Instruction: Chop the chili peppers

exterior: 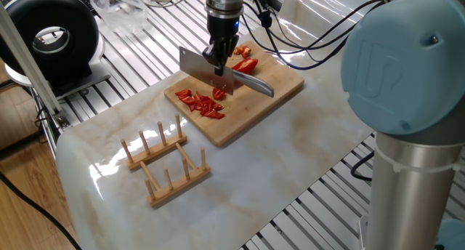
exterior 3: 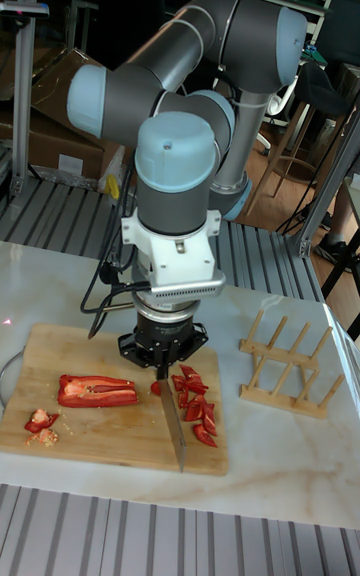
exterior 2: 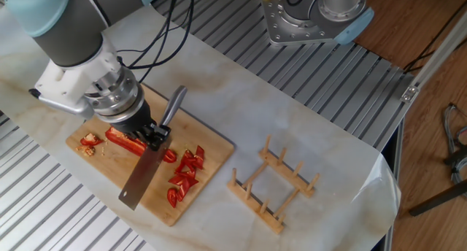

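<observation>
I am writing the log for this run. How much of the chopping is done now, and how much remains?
Partly done. A pile of cut red bits already lies on the cutting board. The pincer holds the knife, its blade between the bits and the uncut part. One long chili half is left to chop, with small scraps beside it.

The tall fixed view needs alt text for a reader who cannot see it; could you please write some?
A robot arm's gripper holds a knife blade-down on a wooden cutting board, with a long uncut red chili pepper half on one side and cut red pieces on the other. A wooden rack stands beside the board.
</observation>
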`<state>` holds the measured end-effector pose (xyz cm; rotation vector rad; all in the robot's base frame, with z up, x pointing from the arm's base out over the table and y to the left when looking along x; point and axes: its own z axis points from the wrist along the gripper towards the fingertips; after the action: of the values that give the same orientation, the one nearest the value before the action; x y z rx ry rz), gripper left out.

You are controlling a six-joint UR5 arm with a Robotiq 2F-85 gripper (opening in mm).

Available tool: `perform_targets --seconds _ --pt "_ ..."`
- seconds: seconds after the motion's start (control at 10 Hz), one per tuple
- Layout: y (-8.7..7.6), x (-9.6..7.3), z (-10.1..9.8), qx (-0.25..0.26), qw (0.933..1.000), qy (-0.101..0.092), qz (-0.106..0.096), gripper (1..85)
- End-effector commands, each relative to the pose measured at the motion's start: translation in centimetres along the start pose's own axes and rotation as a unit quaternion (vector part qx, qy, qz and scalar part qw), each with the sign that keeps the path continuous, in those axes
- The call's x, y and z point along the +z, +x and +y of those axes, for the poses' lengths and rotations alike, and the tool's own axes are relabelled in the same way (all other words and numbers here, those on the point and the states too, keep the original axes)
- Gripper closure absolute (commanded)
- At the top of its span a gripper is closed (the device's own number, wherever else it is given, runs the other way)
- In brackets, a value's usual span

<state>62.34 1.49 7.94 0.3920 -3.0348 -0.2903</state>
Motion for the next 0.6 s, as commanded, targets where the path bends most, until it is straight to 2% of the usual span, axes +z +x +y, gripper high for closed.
perform_targets --seconds 0.0,0.2,0.5 --pt "-0.06 -0.04 1.19 0.024 0.9995 -0.02 0.002 84.3" --pt "-0.17 -0.14 1.7 0.033 0.999 -0.03 0.0 84.3" --pt "-0.04 -0.18 0.95 0.038 0.9991 -0.018 0.004 84.3"
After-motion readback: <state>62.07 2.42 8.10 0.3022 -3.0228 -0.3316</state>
